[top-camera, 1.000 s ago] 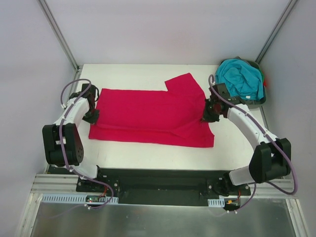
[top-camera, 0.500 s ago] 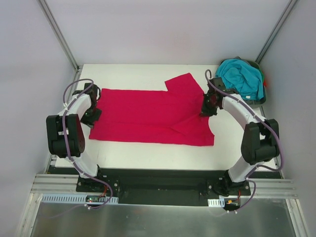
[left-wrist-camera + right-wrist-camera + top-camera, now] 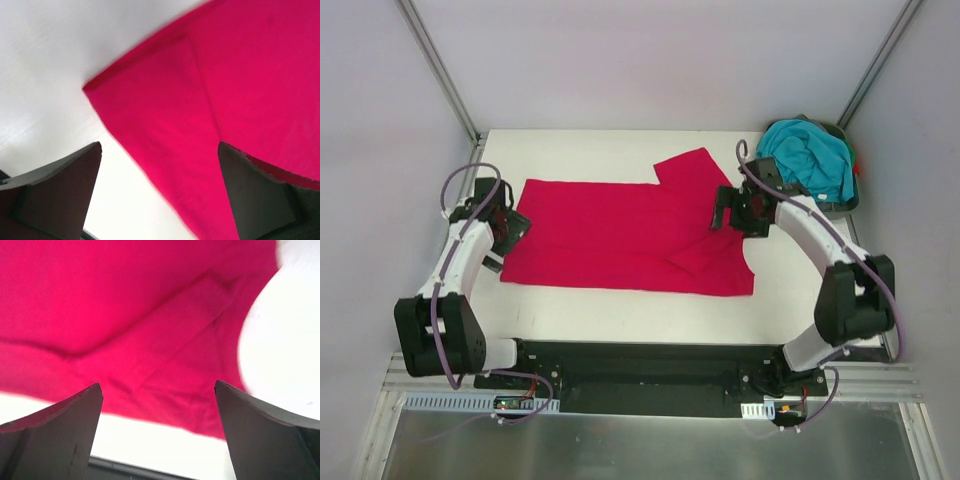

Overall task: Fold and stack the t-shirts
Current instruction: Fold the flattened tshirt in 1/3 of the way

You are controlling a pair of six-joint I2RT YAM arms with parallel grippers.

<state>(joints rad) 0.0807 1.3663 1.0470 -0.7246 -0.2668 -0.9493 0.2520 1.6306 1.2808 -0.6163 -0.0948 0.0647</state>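
Bright, even light falls from above; the flat white table top almost glares, and shadows are faint. The overhead view is sharp. Both wrist views are soft, with the crimson-red cloth t-shirt blurred and oversaturated.

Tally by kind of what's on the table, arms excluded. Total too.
T-shirts: 2, the red t-shirt lying partly folded and the teal t-shirt bunched in the tray
Trays: 1, the dark tray at the far right corner
Total: 3
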